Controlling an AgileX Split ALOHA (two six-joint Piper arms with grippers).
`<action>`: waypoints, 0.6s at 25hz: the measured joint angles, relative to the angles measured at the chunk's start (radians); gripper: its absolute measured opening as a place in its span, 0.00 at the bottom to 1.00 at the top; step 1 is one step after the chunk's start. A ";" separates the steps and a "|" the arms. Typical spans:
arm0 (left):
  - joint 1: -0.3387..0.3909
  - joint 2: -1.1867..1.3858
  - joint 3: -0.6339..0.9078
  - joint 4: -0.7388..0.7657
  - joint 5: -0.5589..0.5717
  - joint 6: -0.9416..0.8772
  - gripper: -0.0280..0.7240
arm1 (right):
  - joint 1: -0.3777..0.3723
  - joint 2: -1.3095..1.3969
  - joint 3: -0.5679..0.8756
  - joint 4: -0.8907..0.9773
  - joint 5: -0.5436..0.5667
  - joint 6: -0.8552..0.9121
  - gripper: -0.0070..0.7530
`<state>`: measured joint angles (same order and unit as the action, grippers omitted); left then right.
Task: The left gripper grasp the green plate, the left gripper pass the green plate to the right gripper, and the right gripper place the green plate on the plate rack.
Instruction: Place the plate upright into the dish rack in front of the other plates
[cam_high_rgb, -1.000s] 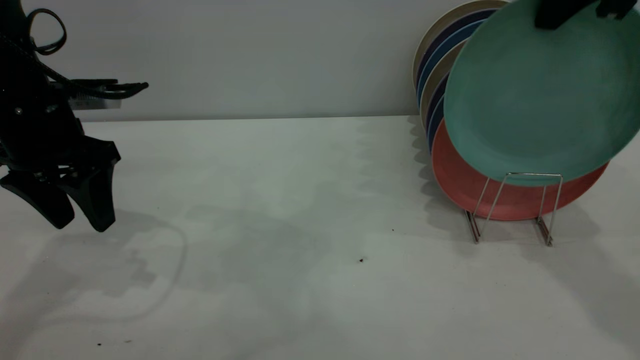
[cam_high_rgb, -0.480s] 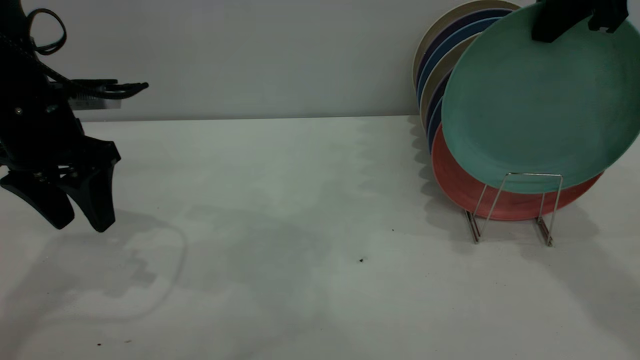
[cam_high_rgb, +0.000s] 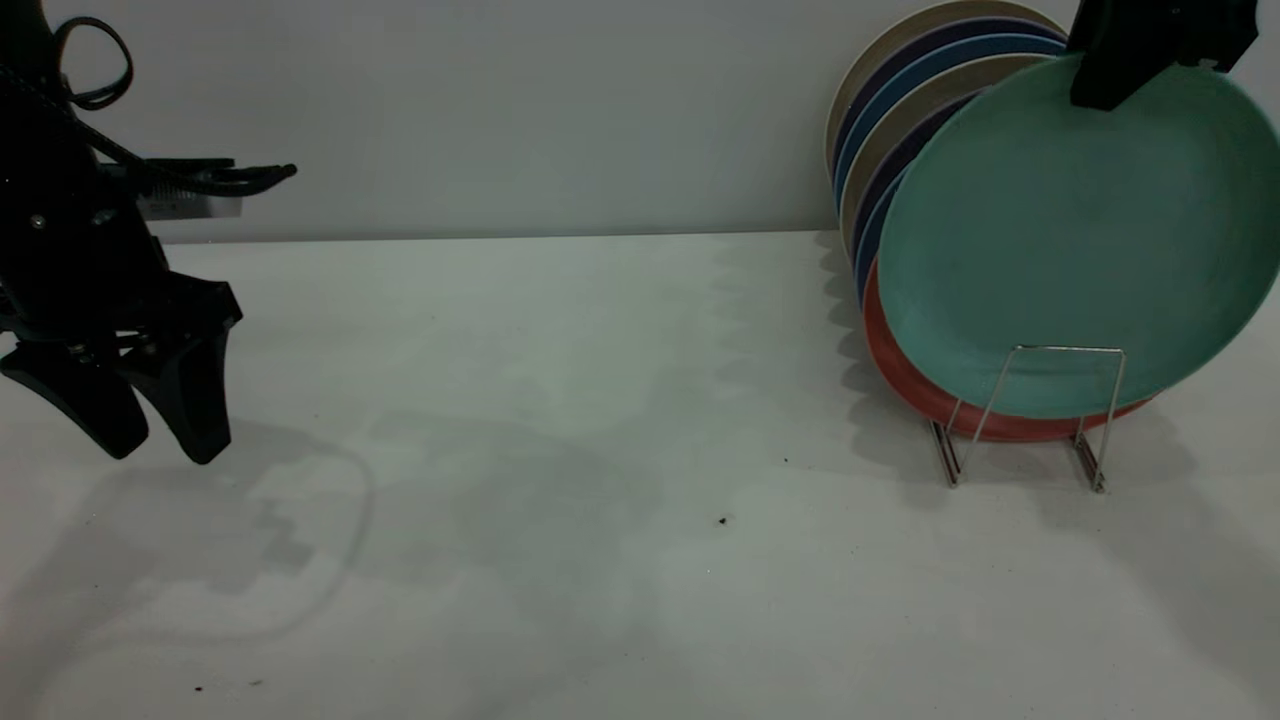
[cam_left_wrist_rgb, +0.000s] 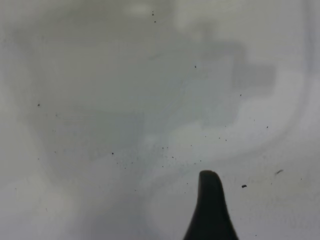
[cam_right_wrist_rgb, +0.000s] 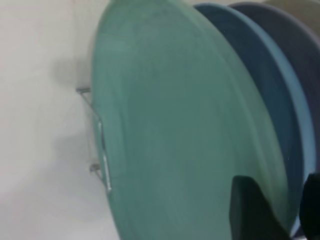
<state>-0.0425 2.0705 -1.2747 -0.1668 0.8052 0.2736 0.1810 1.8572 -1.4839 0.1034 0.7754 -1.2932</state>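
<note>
Matte teal, round and shallow, the green plate (cam_high_rgb: 1060, 235) stands tilted in the thin wire plate rack (cam_high_rgb: 1030, 415), being let go at its top rim by the right tool (cam_high_rgb: 1150, 45). Salmon-pink plate (cam_high_rgb: 905, 385) and blue plates (cam_high_rgb: 880, 130) stand behind. Left tool (cam_high_rgb: 140, 400) hangs released over the pale speckled surface (cam_high_rgb: 600, 450).

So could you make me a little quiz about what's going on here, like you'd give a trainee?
1. True or false: the green plate lies flat on the table.
2. Which gripper is letting go of the green plate: A) the left gripper, B) the right gripper?
3. Fill in: the plate directly behind the green one in the plate rack is ____ in colour.

Key: 1. False; it stands nearly upright at the front of the rack. 2. B; its fingers are opening at the top rim. 3. Salmon-pink.
</note>
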 joint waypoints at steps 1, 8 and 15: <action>0.000 0.000 0.000 0.000 0.000 0.000 0.81 | 0.000 0.000 0.000 0.001 0.011 0.008 0.36; 0.000 0.000 0.000 0.000 -0.003 -0.003 0.81 | 0.000 0.000 0.000 0.034 0.105 0.063 0.36; 0.000 0.000 0.000 0.024 -0.001 -0.008 0.81 | 0.000 0.000 0.000 0.173 0.204 0.148 0.36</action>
<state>-0.0425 2.0705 -1.2747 -0.1429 0.8043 0.2652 0.1810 1.8572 -1.4839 0.2764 0.9791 -1.1453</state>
